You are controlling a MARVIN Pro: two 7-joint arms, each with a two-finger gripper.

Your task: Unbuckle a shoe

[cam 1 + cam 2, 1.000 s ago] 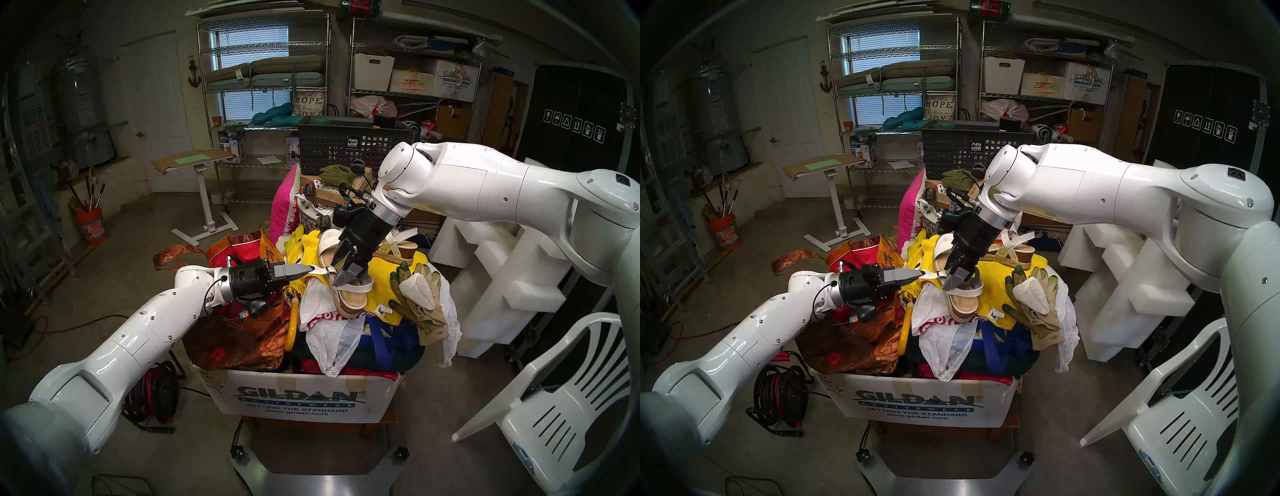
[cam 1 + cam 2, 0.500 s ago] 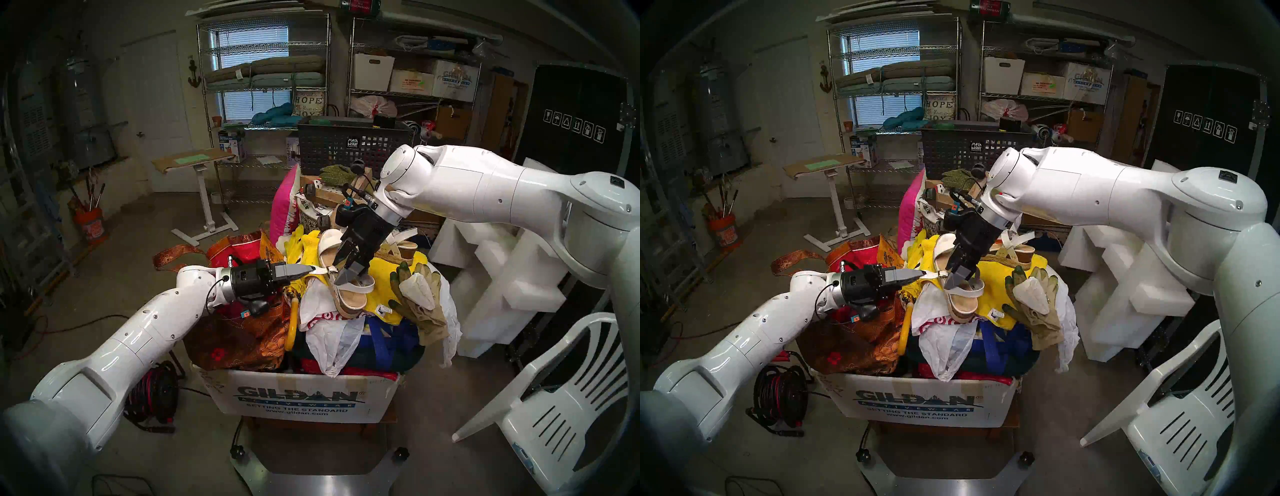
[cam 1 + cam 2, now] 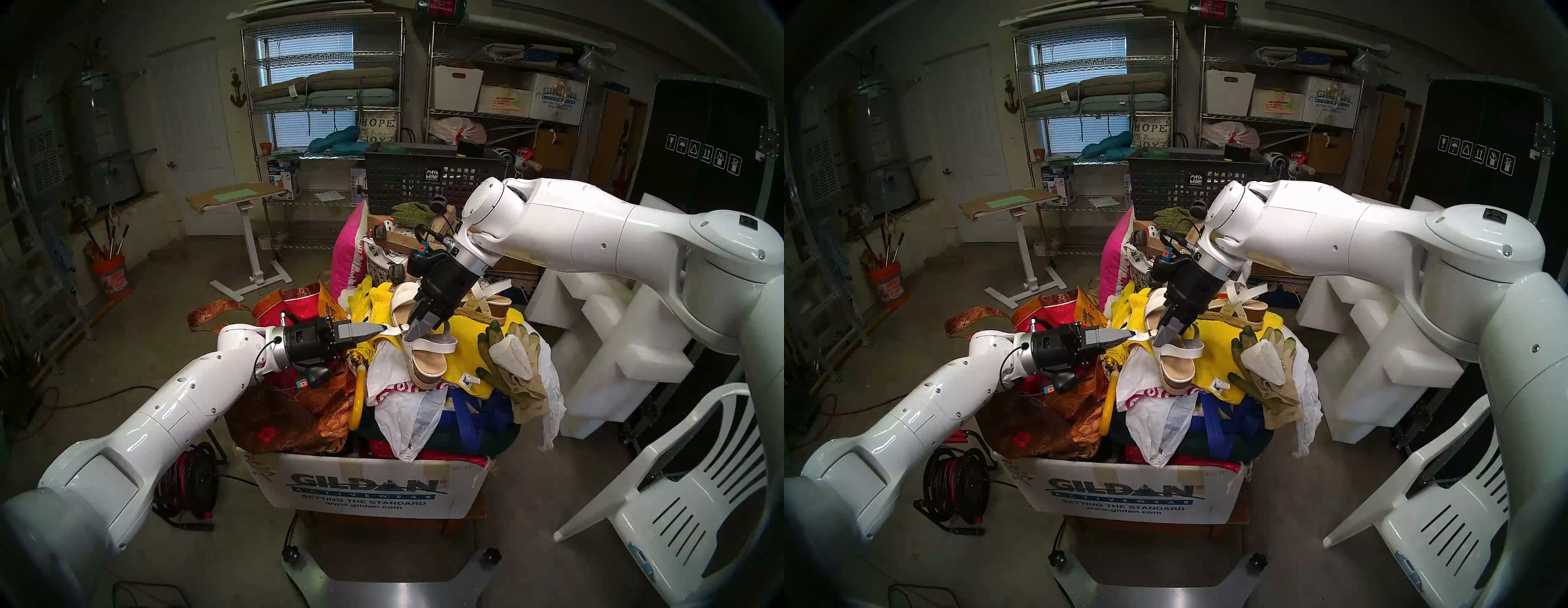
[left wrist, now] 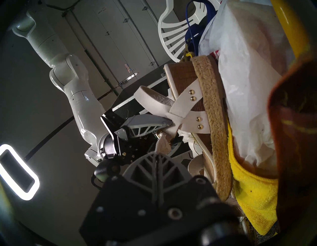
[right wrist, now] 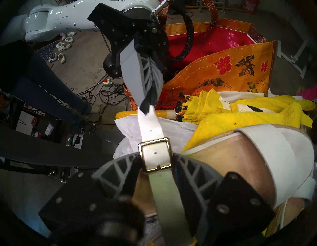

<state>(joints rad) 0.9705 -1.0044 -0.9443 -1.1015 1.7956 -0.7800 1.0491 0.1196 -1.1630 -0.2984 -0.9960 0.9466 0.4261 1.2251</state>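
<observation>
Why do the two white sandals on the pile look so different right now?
The near sandal has both grippers at it: the left gripper pinches the tip of its thin strap, and the right gripper is at its gold buckle. The far sandal is untouched. The near sandal shows its tan footbed, heel toward the robot; the far sandal sits half hidden behind the right gripper. Both have white straps and woven soles, and both rest on the yellow towel.

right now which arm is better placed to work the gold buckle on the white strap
Right. The right gripper straddles the thin white ankle strap just behind the gold metal buckle. The left gripper is shut on the strap's free end, holding it taut.
</observation>
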